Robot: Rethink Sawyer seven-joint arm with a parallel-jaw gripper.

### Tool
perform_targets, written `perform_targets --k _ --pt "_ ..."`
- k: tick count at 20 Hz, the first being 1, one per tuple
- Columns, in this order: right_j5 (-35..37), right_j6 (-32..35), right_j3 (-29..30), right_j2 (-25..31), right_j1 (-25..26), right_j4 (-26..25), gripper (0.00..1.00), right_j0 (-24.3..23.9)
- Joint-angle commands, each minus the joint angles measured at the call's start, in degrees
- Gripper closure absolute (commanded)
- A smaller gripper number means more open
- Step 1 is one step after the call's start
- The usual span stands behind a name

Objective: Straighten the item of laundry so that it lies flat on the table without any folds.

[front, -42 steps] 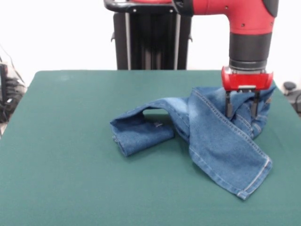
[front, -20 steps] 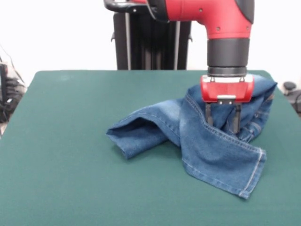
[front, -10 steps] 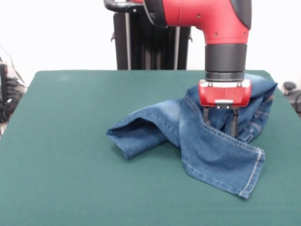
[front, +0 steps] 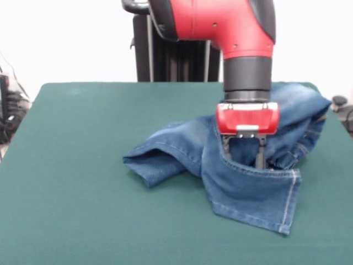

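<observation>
The item of laundry (front: 248,190), a small pair of blue denim jeans, lies bunched on the right half of the dark green table (front: 83,165). One leg points left and ends in a folded hem near the middle. The other leg comes toward the front right, and its hem is turned up at the corner. The waist part is heaped at the far right. My gripper (front: 242,163) is tilted in the middle of the heap. Its two fingers (front: 226,148) are apart, and their tips press into the denim behind a raised fold.
The jeans' far right part lies close to the table's right edge. A black stand (front: 176,61) rises behind the far edge. Cables and dark gear (front: 11,105) sit off the left side, and a small dark object (front: 339,102) off the right.
The arm has moved left and toward the front, dragging the denim with it. The front leg has bunched and its hem has curled up. The finger spacing looks the same.
</observation>
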Motion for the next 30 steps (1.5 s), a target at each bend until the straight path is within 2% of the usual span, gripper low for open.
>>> perform_targets --k 1,4,6,16,20,26,27,28,30 --pt "-26.25 6.37 -3.01 -6.37 1.41 3.55 0.00 3.45" --pt "-34.05 6.95 0.56 -8.32 -0.50 8.34 0.00 5.13" --pt "-35.95 6.95 1.53 -8.60 -1.01 9.64 0.00 5.57" --pt "-37.43 6.33 1.82 -9.43 -1.29 10.09 0.00 5.89" --pt "-26.58 7.63 0.87 -6.85 -2.31 6.50 0.00 3.99" --pt "-15.89 9.03 0.00 -2.14 -3.28 1.35 0.00 0.71" --pt "-12.02 9.06 -0.08 -0.67 -3.62 0.60 0.00 -0.30" --pt "-4.86 8.79 -0.33 2.95 -4.28 -1.82 0.00 -2.92" --pt "8.21 6.08 -0.28 8.89 -5.22 -2.75 0.00 -7.07"
